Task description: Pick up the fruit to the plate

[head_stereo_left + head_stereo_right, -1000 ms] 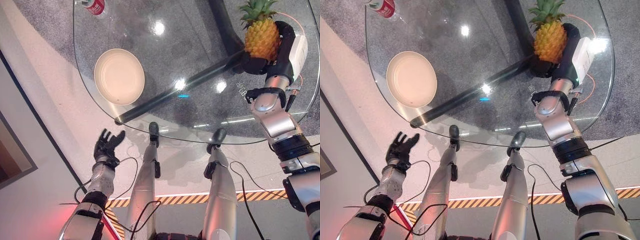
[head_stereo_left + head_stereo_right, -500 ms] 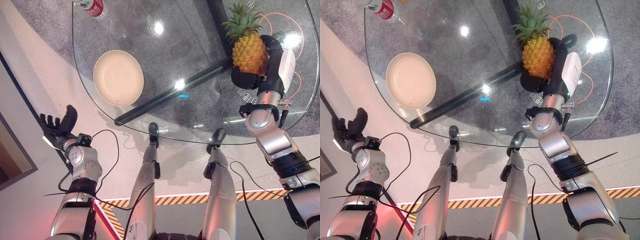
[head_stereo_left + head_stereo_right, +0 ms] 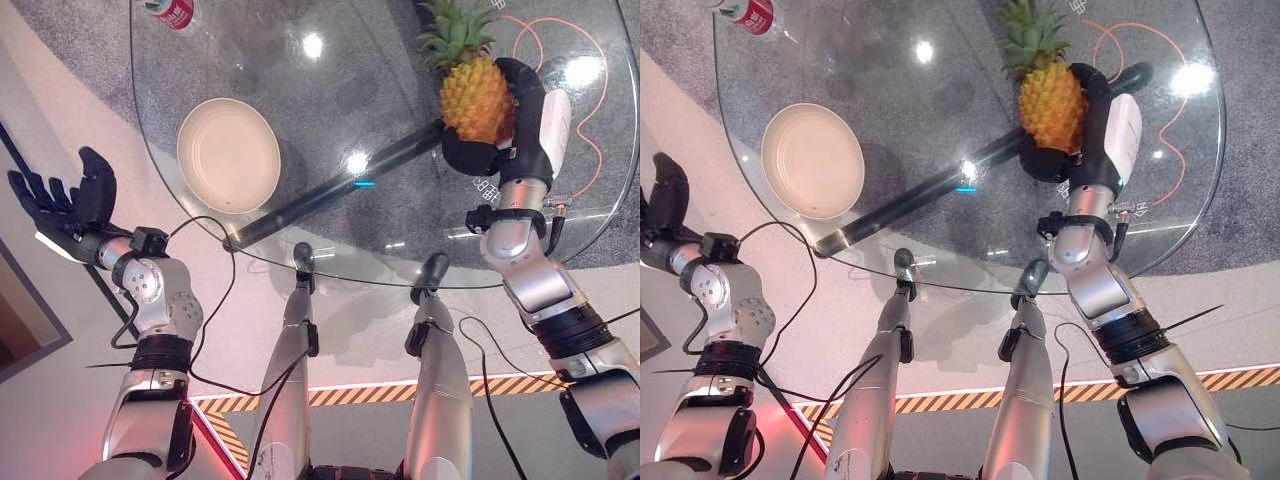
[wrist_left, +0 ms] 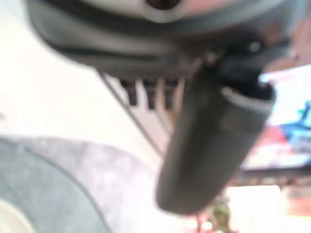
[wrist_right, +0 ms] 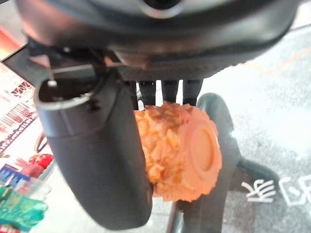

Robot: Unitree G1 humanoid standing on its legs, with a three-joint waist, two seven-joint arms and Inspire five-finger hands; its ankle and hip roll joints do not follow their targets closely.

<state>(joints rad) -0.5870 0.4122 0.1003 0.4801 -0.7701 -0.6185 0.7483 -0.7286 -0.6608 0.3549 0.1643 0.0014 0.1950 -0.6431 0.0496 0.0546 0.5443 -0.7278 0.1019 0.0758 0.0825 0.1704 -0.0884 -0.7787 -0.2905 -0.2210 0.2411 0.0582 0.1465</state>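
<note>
A pineapple (image 3: 474, 95) with a green crown is held above the right part of the round glass table (image 3: 350, 230). My right hand (image 3: 500, 150) is shut on it, thumb (image 5: 97, 160) on one side and fingers on the other; its orange base (image 5: 184, 155) faces the right wrist camera. A cream plate (image 3: 229, 153) lies on the glass at the left, well apart from the pineapple. My left hand (image 3: 60, 205) is raised off the table's left edge, open with straight fingers and holding nothing.
A clear bottle with a red label (image 3: 170, 12) lies at the far left rim of the glass. A dark bar (image 3: 330, 190) runs diagonally under the table top. An orange cable (image 3: 560, 60) loops on the grey carpet at the far right. A yellow-black striped line (image 3: 350, 395) marks the floor near me.
My right hand has carried the pineapple leftward over the table. My left arm has swung up and out to the left, the hand rising beside the table's edge.
</note>
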